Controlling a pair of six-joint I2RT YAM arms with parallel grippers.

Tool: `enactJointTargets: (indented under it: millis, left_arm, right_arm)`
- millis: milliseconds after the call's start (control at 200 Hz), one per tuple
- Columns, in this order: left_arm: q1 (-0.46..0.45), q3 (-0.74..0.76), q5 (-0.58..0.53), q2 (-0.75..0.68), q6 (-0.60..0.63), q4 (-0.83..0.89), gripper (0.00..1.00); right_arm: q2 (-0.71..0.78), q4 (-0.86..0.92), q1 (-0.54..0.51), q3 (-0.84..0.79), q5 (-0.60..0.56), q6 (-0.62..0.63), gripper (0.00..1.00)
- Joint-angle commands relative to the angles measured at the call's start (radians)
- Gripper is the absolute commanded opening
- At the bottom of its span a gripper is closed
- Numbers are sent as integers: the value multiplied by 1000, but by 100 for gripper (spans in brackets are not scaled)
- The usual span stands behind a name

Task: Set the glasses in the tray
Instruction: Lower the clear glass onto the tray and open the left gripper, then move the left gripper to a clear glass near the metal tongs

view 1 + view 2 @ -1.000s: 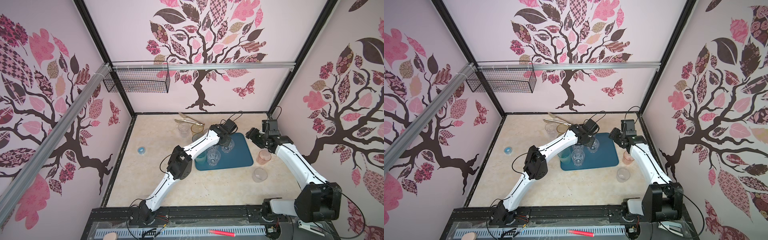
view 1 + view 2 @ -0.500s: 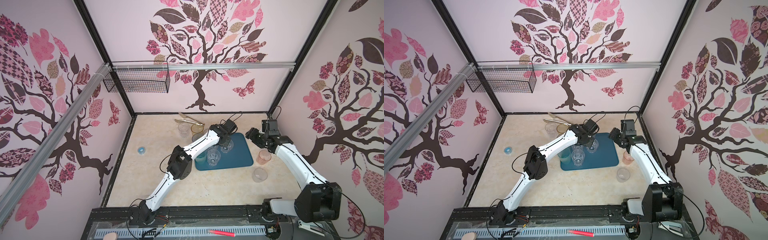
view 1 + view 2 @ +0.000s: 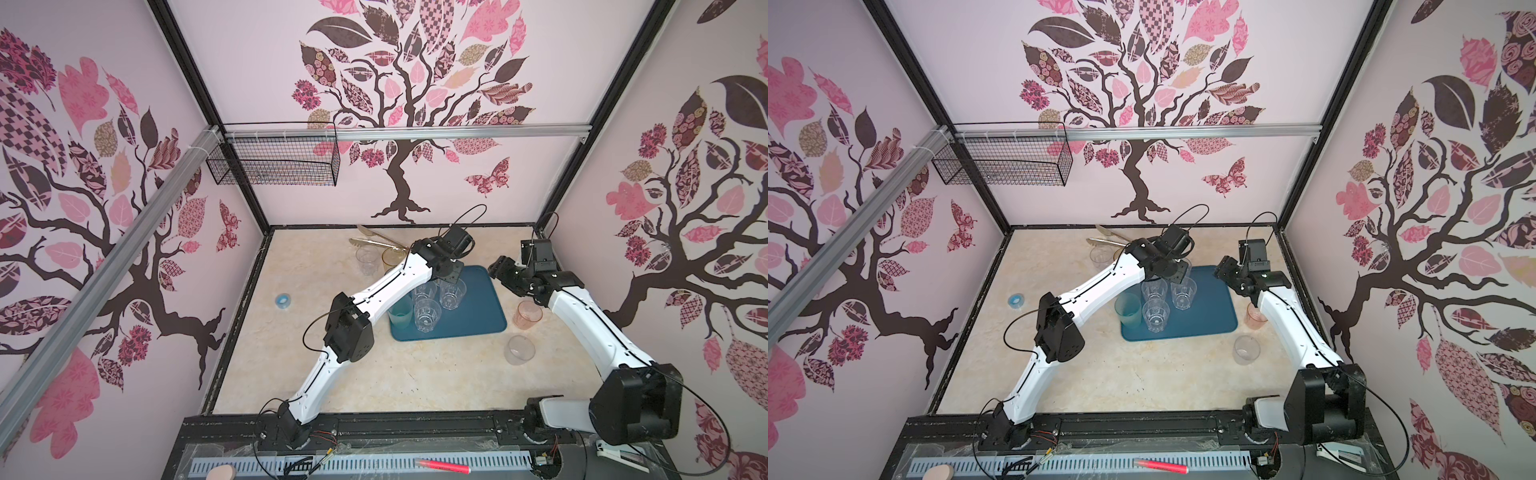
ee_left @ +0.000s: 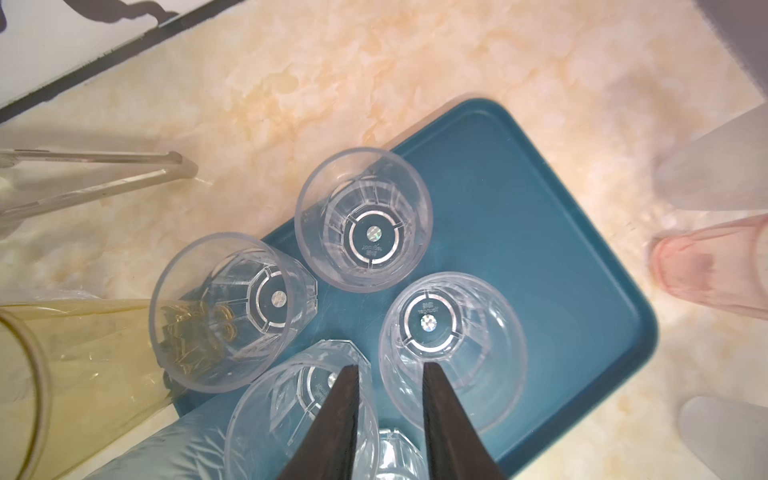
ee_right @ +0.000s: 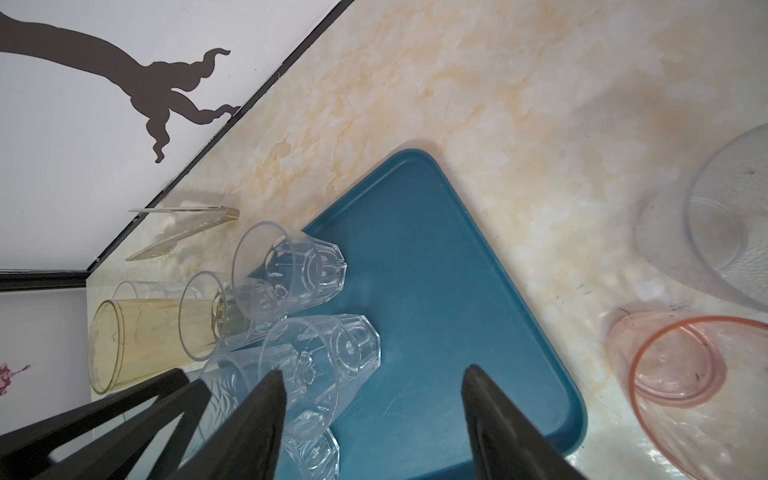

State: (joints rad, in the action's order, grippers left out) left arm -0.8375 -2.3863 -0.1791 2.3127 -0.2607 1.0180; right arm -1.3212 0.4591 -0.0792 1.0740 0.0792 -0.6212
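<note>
In both top views, clear glasses [image 3: 427, 313] are standing on the tray [image 3: 482, 307]. In the left wrist view, the left gripper [image 4: 390, 365] is above the glasses, clear of their rims, jaws slightly apart. In the right wrist view, the right gripper [image 5: 372, 371] is hovering above the tray, jaws wide apart.

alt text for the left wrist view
Two dark fingers of the left hand hover slightly parted above a clear faceted glass on a teal tray among other clear glasses. Off the tray stand an amber glass and a pink glass, with metal tongs nearby.
</note>
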Motion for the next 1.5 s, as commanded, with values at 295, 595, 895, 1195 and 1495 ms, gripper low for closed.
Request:
enactJointTargets:
  millis: [295, 595, 895, 1195, 1495]
  left_arm:
    - [45, 145, -24, -291, 55, -129, 35]
    - [259, 660, -43, -671, 66, -352, 47]
    - [581, 877, 75, -756, -10, -375, 50]
    - [692, 728, 199, -482, -66, -302, 44]
    - [690, 578, 226, -294, -67, -287, 44]
  right_arm:
    - [-66, 33, -88, 97, -23, 35, 70]
    - [-148, 99, -220, 238, -73, 100, 71]
    - [-205, 132, -329, 297, -125, 148, 72]
    - [-191, 118, -329, 260, -123, 162, 72]
    - [-181, 105, -329, 221, -121, 171, 72]
